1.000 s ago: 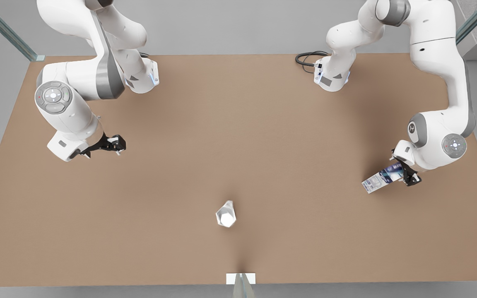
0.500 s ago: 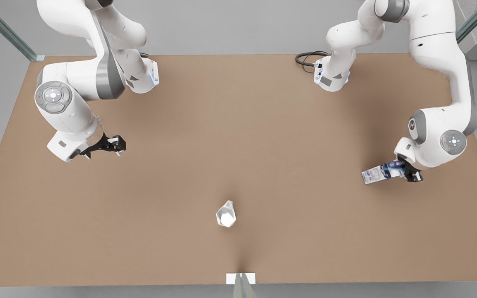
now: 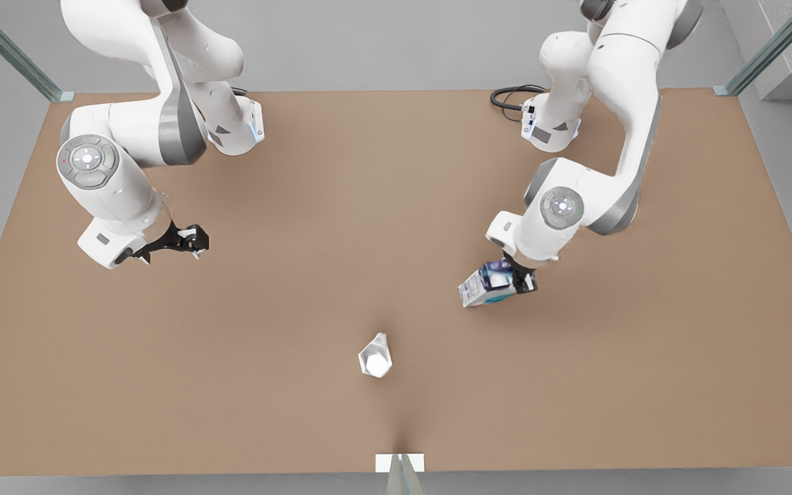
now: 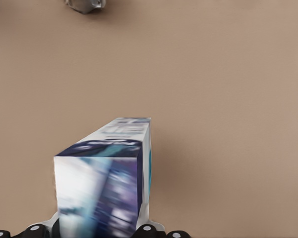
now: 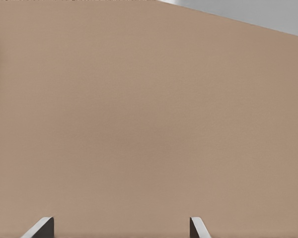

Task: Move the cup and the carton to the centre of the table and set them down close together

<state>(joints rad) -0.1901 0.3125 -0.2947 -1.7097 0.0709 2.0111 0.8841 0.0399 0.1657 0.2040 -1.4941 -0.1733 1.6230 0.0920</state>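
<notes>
Front view had the left gripper (image 3: pixel 521 280) on its right-hand side, closed on one end of the carton (image 3: pixel 484 287) and holding it tilted above the table (image 3: pixel 341 206), with a soft shadow on the brown top just beneath. That arm reached out from its base at the far edge and bent down over the table's middle right. The carton was white and dark blue with a teal patch, and its free end pointed toward the front view's left. The cup (image 3: pixel 375 356) stood by itself on the table nearer the front edge, a little to the front view's left of the carton and well apart from it. It was small, pale grey-white and faceted, with no handle; whether anything was inside it could not be told.

Left wrist view looked along the carton (image 4: pixel 109 173), its printed blue and white end close to the camera and its length running away over bare brown surface. The dark knuckles of the left gripper (image 4: pixel 97 233) sat on either side of the box at its near end. The cup (image 4: pixel 84 4) showed far off at the picture's edge.

Right gripper (image 3: pixel 190 240) hung over the table on the front view's left, that arm waiting. In the right wrist view its two fingertips (image 5: pixel 42 227) stood spread wide over bare tabletop (image 5: pixel 149 109), pinching nothing.
</notes>
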